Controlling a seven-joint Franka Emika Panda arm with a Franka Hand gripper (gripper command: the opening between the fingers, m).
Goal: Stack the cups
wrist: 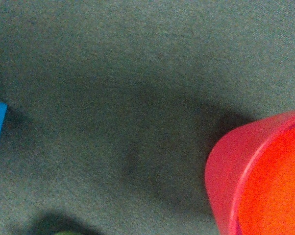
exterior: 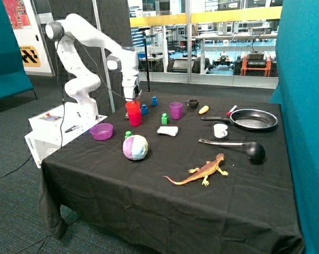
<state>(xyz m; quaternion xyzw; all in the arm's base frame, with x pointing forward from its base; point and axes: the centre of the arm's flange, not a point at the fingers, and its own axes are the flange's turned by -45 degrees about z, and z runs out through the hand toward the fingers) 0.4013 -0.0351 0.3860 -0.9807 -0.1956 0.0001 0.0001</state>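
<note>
While hanging over the red cup, gripper fingers impossible to tell open or closed; best to lower it into the pink one and let go, then fetch purple cup squarely.

The tablecloth is black. The red cup sits in a pink one; another cup is translucent purple. The bowl is purple, the ball pastel pink, green and white patches, the lizard orange, the robot arm white.
</note>
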